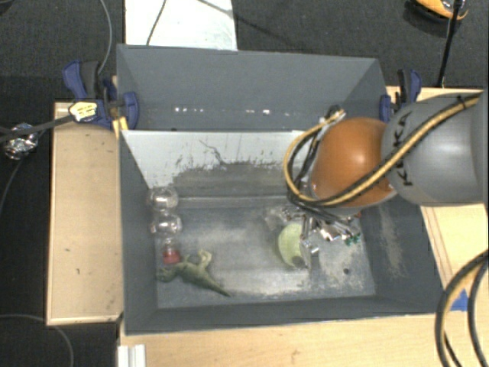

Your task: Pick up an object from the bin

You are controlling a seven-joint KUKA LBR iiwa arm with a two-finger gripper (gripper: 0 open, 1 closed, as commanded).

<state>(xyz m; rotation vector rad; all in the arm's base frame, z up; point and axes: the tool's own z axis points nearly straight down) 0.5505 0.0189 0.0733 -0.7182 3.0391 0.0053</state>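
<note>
My gripper (314, 241) is low in the right half of the bin, under the orange wrist cover. A pale green rounded thing (289, 245) lies on the bin floor right against the gripper's left side and is partly hidden by it. Whether the gripper touches or holds it I cannot tell. A small green speck (354, 240) shows just right of the gripper.
A green toy dinosaur (195, 271) lies near the bin's front left. Beside it, along the left wall, lies a clear plastic bottle-like thing (163, 222) with a red part (170, 255) at its near end. The arm comes in from the right over the rim.
</note>
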